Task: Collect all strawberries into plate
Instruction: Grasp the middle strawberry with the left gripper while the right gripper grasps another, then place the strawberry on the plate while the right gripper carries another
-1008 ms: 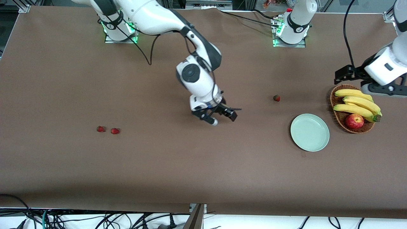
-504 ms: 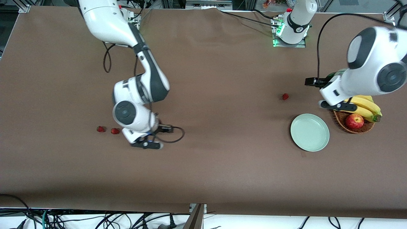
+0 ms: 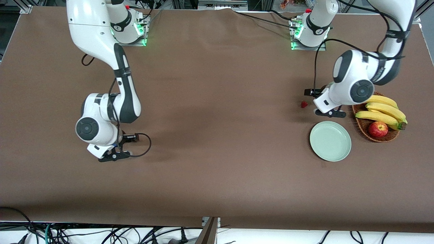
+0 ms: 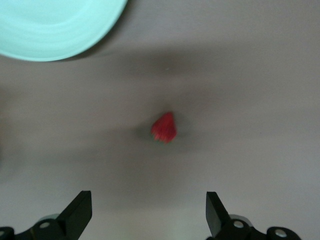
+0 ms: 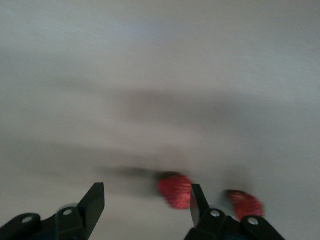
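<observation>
Left gripper [image 4: 145, 215] hangs released over one strawberry [image 4: 164, 127], plate [image 4: 55, 25] just beside; right gripper [image 5: 145, 210] spread above two strawberries [image 5: 175, 190], nothing grasped.

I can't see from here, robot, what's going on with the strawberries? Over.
Left gripper open over one strawberry beside the plate. Right gripper open over two strawberries. Plate holds none. Nothing in the way.

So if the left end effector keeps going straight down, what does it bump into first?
Probably the lone strawberry on the table. It lies just ahead of the open left end effector, with nothing between them, though the height above it is unclear.
</observation>
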